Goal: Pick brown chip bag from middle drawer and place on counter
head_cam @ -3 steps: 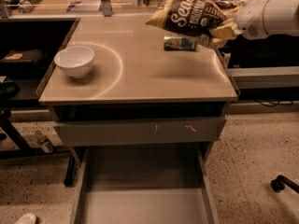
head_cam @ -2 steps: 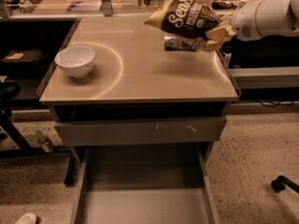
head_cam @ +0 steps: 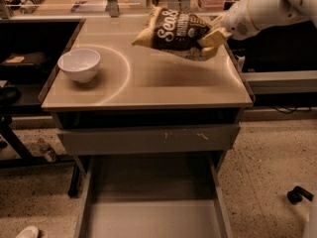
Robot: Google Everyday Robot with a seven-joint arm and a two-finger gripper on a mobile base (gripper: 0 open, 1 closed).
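Your claw (head_cam: 212,37), above the right rear of the surface (head_cam: 148,86), is clenched on the right end of the brown chip bag (head_cam: 171,31). The bag's long axis extends leftward from the claw, clear of the surface. Placement therefore likely requires a straight descent.

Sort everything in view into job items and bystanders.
Job: dark brown crinkly chip bag; glossy beige counter; open grey metal drawer; gripper, jaws shut on the bag, above the counter's far-right corner.
Bystanders: round white bowl on the counter's left.
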